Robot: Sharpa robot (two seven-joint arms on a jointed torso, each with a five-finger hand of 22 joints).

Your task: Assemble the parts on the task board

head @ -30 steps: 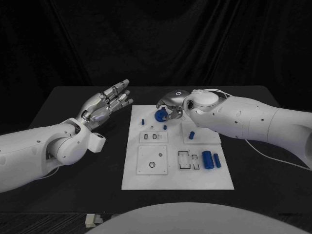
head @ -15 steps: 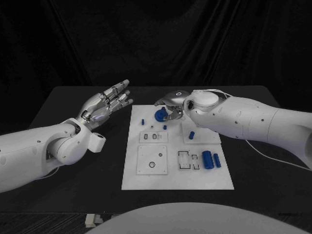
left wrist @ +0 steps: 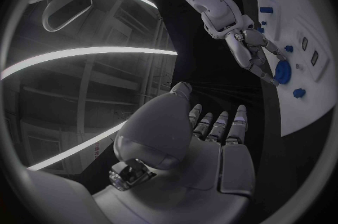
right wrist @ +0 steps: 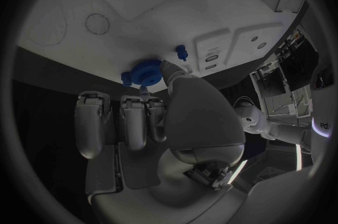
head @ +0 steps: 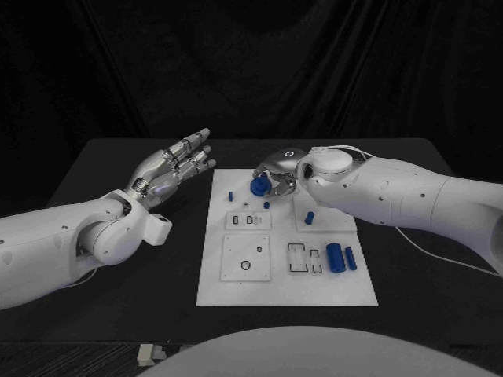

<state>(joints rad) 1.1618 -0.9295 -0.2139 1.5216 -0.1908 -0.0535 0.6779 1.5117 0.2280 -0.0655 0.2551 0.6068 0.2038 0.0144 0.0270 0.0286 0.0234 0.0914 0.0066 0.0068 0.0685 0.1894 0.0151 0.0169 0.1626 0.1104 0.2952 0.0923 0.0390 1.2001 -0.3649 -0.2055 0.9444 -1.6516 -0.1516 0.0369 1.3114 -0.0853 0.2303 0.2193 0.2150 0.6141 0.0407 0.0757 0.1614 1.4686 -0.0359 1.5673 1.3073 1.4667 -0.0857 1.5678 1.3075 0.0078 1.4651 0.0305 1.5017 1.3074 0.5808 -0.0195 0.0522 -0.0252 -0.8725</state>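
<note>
The white task board (head: 285, 271) lies in the middle of the black table. My right hand (head: 277, 173) hovers over its far left corner and pinches a round blue toothed wheel (head: 259, 185) between thumb and fingertips. The wheel (right wrist: 144, 74) sits close above the board (right wrist: 141, 4), beside a small blue peg (right wrist: 181, 53). The left wrist view also shows the right hand (left wrist: 250, 49) on the wheel (left wrist: 283, 72). My left hand (head: 174, 166) is raised left of the board, its fingers spread and holding nothing; its palm (left wrist: 211, 145) is bare.
On the board a short blue peg (head: 310, 217) stands at the centre right, and two blue cylinders (head: 340, 257) lie near the right edge. White insert plates with slots and holes (head: 247, 257) occupy the board's left half. Bare black table surrounds the board.
The right hand with the wheel has shifted only very slightly over the board's far left corner. The left arm has not moved.
</note>
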